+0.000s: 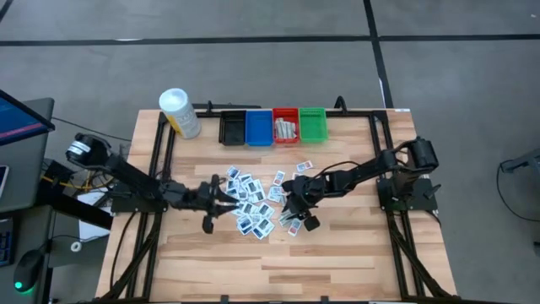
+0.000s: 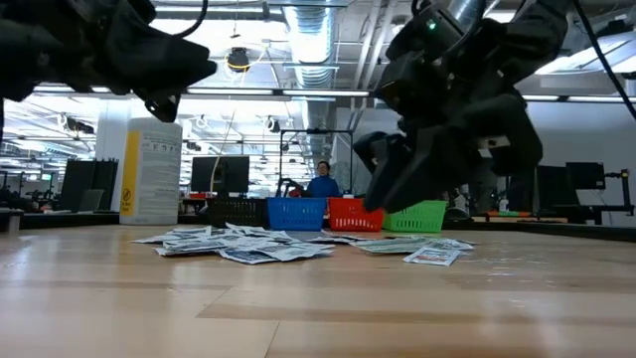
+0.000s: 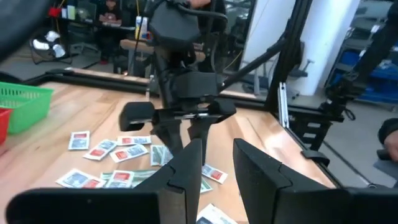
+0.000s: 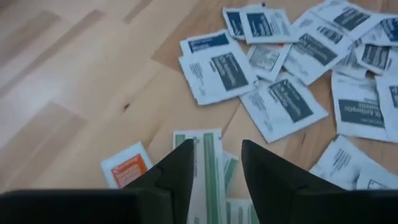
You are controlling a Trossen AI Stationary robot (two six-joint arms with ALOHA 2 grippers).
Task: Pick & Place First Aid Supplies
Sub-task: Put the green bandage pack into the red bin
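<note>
Nearest the front edge of the wooden surface point(image 1: 278, 262) nothing lies but bare planks; beyond that, the first aid supplies point(image 1: 253, 207) are scattered flat across the middle, white packets with blue or dark marks among others marked red; the left gripper point(image 1: 226, 201) is raised above the pile's left side, fingers point(image 3: 186, 171) parted with a plain gap and nothing between them; the right gripper point(image 1: 295, 215) hangs over the pile's right side, fingers point(image 4: 177, 168) apart and empty, directly above a green-striped packet point(image 4: 205, 165) lying on the wood, with an orange-marked packet point(image 4: 127, 165) just beside it; farther back, a row of four bins touches side to side: black bin point(image 1: 232, 128), blue bin point(image 1: 258, 127), red bin point(image 1: 285, 126) holding several pale strips, green bin point(image 1: 312, 123); left of the row stands a white-capped yellow container point(image 1: 180, 112); past the surface, a person point(image 2: 323, 182) shows in the room.
</note>
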